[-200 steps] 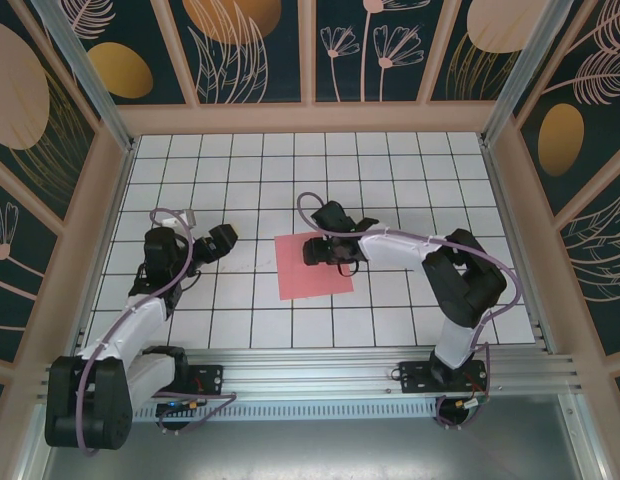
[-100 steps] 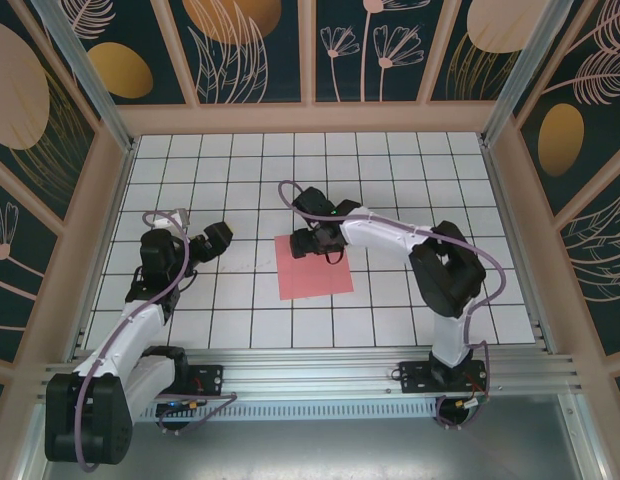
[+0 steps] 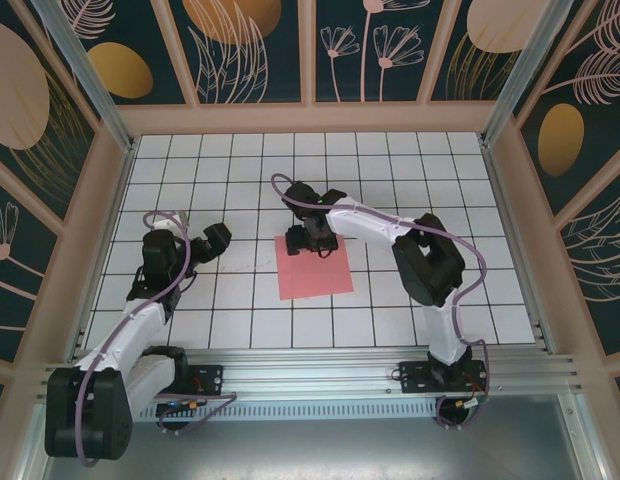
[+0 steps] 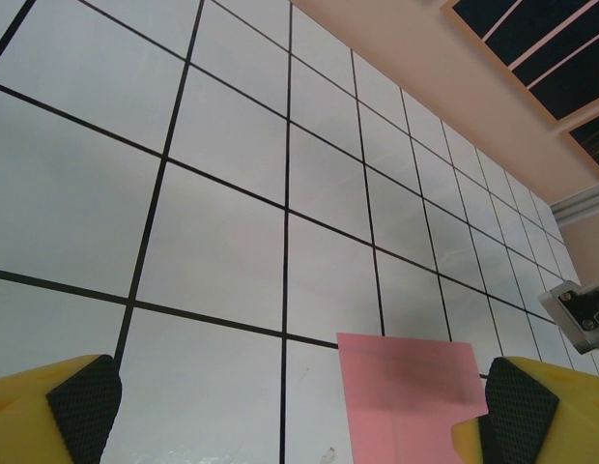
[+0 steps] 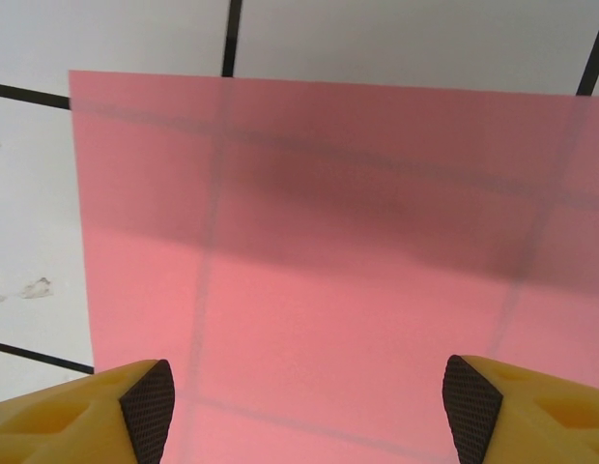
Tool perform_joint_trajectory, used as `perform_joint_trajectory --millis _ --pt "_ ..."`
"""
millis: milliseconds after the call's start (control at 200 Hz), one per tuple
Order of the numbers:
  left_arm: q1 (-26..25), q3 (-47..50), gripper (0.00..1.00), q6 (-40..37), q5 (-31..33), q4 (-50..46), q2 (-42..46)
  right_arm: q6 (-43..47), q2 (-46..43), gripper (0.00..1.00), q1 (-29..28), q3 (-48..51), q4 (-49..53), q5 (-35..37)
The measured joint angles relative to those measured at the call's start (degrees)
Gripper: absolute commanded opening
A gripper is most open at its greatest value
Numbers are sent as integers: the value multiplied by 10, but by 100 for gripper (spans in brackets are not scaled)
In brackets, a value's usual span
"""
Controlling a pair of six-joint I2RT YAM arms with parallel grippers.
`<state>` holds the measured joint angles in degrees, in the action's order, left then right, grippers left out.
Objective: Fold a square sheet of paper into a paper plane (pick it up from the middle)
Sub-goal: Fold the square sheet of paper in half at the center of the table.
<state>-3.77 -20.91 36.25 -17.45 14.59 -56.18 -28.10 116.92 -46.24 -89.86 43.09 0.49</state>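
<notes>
The square sheet of paper [image 3: 315,272] is salmon pink and lies flat and unfolded on the white grid floor, mid-table. My right gripper [image 3: 313,242] hovers over the sheet's far edge. In the right wrist view the paper [image 5: 319,261] spreads under the right gripper [image 5: 307,411], whose fingers [image 5: 145,406] stand wide apart and open, holding nothing. My left gripper [image 3: 217,239] is to the left of the sheet, apart from it. It is open [image 4: 299,416], with the paper [image 4: 406,387] ahead at the lower right. The paper plane is not folded yet.
Peach wooden frame walls [image 3: 310,118] with dark patterned panels box in the floor on three sides. An aluminium rail [image 3: 320,375] carrying both arm bases runs along the near edge. The right arm [image 3: 430,265] arches over the tiles right of the sheet.
My right gripper has shifted slightly left over the sheet's far edge and opened a little wider. The left arm has barely shifted. The paper has not moved.
</notes>
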Motion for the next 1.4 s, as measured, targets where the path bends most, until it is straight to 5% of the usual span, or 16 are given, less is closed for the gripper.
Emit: perform_joint_trajectory --millis 826,1401 --pt "0 0 99 -7 -6 4 -39 -78 47 88 -40 3 36 29" --pt "0 -1 99 -7 -16 4 -46 -68 37 64 -30 18 26 28"
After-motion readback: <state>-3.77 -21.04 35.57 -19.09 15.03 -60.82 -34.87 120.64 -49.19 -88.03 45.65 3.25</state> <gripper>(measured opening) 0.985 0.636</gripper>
